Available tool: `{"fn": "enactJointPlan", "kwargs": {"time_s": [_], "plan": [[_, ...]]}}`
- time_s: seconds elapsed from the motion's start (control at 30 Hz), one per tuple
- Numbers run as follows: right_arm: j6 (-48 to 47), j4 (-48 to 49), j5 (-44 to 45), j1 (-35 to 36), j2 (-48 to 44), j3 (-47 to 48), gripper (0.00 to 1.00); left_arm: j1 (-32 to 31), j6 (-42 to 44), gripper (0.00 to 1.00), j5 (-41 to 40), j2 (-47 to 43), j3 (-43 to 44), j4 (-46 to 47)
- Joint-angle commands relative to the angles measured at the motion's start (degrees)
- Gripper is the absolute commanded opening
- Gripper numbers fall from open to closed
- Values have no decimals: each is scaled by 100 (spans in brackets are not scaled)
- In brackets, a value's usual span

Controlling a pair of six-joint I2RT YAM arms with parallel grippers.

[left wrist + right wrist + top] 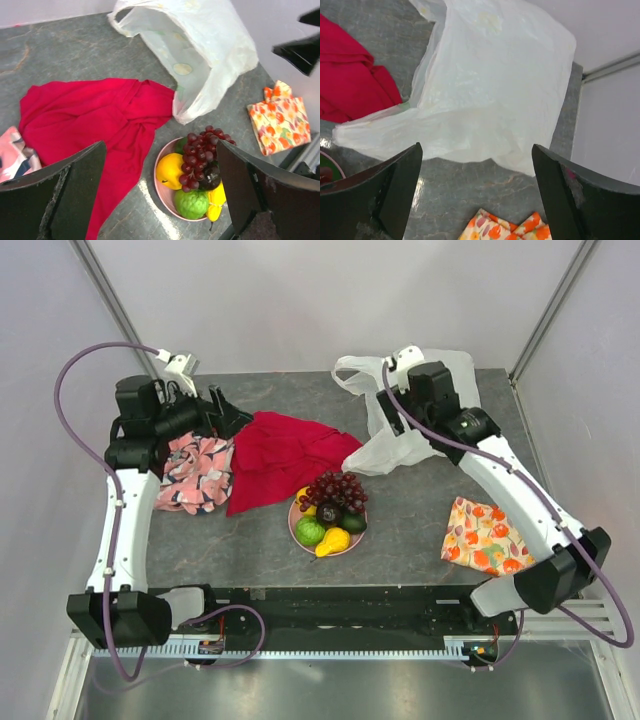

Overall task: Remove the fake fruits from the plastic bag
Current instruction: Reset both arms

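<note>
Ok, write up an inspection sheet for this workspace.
Surface: dark grey tabletop, no spills seen.
Job's things: fake fruits piled on pink plate; plastic bag lies slumped beside it, no fruit visible inside.
Clutter: red cloth, pink floral cloth, orange flower-printed cloth.
Grippers: left gripper and right gripper both have fingers open, holding nothing.
Cables: purple cables loop off both arms.
Surroundings: white walls, metal frame posts.
</note>
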Motion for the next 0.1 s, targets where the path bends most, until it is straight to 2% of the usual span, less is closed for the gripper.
{"fn": "enactJointPlan", "kwargs": {"time_s": [0.0, 0.07], "plan": [[320, -243, 224, 91, -560, -978, 98, 34, 211, 99, -602, -77, -200, 4], [389, -251, 441, 65, -658, -1103, 98, 34, 255, 99, -804, -77, -314, 22]]}}
